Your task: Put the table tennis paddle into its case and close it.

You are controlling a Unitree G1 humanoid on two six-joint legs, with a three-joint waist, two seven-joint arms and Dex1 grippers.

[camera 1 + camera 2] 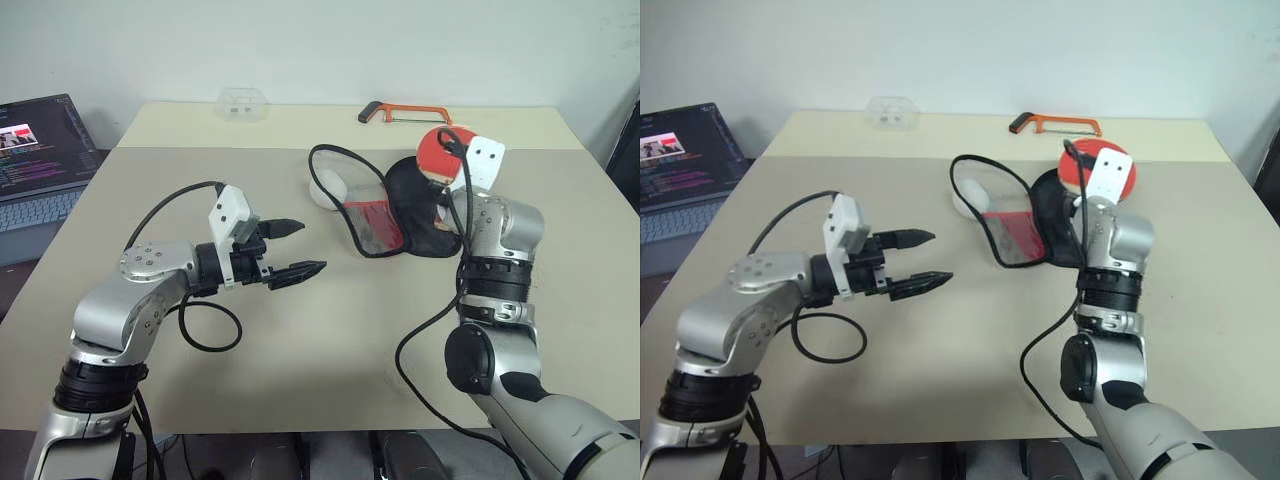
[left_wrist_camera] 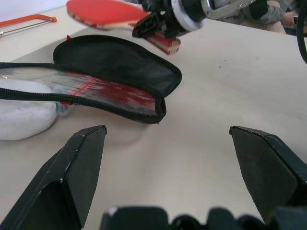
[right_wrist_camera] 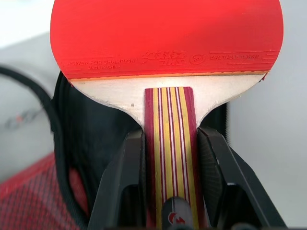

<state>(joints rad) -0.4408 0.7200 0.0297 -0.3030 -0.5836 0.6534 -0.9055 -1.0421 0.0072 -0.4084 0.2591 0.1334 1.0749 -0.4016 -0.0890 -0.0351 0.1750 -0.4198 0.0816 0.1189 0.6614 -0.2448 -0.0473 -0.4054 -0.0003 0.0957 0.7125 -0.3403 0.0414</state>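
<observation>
A pale beige tabletop [image 1: 300, 370] stands against a white wall, with a seam running across its far part; on it lie one case [image 1: 385, 212], one orange-framed hacksaw [image 1: 405, 112] near the far edge, one clear plastic box [image 1: 242, 103] also near that edge, and one open laptop [image 1: 38, 165] off the left side; there is one table tennis paddle [image 3: 165, 36], and it is off the surface, held above the far end of the case; the case lies unzipped near the middle of the tabletop, its black half folded back toward the right and its red half with the black zip edge gaping toward the left, a white plush lump [image 1: 327, 187] touching its left side; the right gripper [image 3: 168, 158] has its jaws closed narrowly on the striped wooden handle, one finger on each side, the red blade pointing away from the wrist, and the forearm rises steeply from the near right of the tabletop; the left gripper [image 1: 290, 250] hangs above the tabletop to the left of the case, well apart from it, its jaws spread wide with nothing between them, pointing toward the case's open mouth; bare tabletop lies between the left jaws and the case, and the whole near strip and the right side are open too.
</observation>
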